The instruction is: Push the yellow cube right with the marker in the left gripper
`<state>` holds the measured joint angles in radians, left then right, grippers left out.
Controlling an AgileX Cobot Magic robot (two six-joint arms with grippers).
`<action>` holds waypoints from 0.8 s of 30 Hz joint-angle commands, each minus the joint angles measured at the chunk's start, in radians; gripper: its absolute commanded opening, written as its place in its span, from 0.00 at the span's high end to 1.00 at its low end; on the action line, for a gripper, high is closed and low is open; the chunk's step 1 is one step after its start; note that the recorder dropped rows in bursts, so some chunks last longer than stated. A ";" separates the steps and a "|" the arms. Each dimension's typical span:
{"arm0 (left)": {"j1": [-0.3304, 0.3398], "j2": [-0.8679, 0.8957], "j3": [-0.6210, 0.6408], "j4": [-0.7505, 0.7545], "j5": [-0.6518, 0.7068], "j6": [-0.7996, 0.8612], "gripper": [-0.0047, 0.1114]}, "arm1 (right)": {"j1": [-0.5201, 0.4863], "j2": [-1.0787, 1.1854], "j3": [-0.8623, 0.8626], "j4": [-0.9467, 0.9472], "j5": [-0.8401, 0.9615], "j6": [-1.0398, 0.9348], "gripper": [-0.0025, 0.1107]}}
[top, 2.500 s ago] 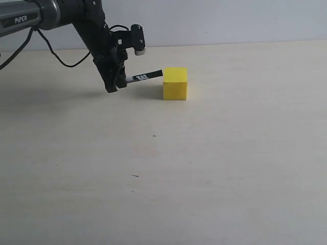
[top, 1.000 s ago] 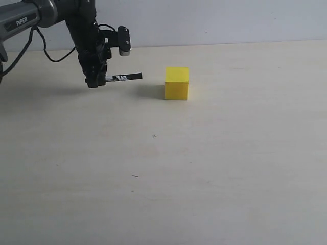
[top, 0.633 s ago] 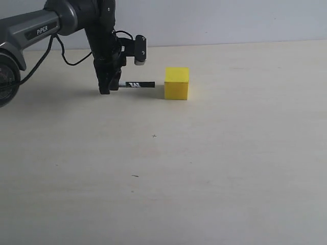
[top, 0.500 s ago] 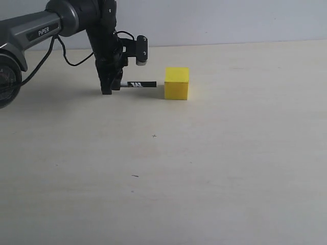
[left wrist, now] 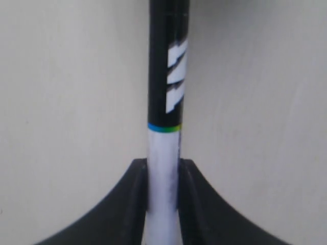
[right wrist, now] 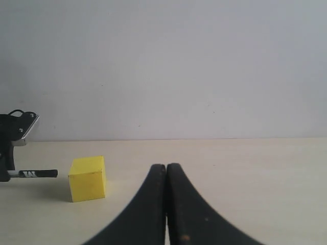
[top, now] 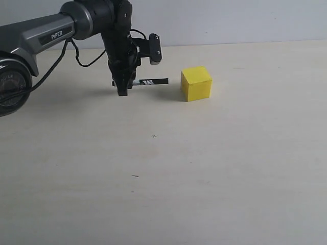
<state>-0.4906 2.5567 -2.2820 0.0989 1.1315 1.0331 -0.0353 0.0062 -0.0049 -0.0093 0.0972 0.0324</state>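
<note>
In the exterior view my left gripper [top: 121, 90] points down at the table, shut on the white end of the marker [top: 149, 82]. The marker lies level, its black end toward the yellow cube [top: 196, 83], with a small gap between tip and cube. The cube rests on the table, slightly turned. The left wrist view shows the black jaws clamping the white barrel of the marker [left wrist: 165, 92] at my left gripper [left wrist: 163, 171]. My right gripper [right wrist: 166, 169] is shut on nothing; its view shows the cube [right wrist: 87, 178] and the marker [right wrist: 34, 174] far off.
The pale table [top: 214, 168] stretches wide to the right of the cube and toward the front. A light wall [top: 230, 20] rises behind the table's far edge. The left arm's body [top: 30, 38] and cables occupy the upper left. Two tiny dark marks [top: 154, 136] dot the tabletop.
The left gripper with the marker has travelled right. The cube has slid right and turned a little. A small gap now shows between marker tip and cube.
</note>
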 commanded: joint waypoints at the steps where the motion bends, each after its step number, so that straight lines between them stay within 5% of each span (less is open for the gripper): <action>1: -0.050 0.001 -0.008 -0.036 -0.089 -0.020 0.96 | -0.006 -0.006 0.005 0.002 -0.009 -0.003 0.98; 5: -0.090 0.003 -0.008 -0.019 -0.140 -0.024 0.96 | -0.006 -0.006 0.005 0.002 -0.009 -0.003 0.98; 13: -0.032 0.003 -0.008 -0.012 0.028 0.007 0.96 | -0.006 -0.006 0.005 0.002 -0.009 -0.003 0.98; 24: -0.032 -0.001 -0.008 -0.012 0.013 0.007 0.96 | -0.006 -0.006 0.005 0.002 -0.009 -0.003 0.98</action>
<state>-0.5212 2.5567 -2.2820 0.0908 1.1502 1.0380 -0.0353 0.0062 -0.0049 -0.0093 0.0972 0.0324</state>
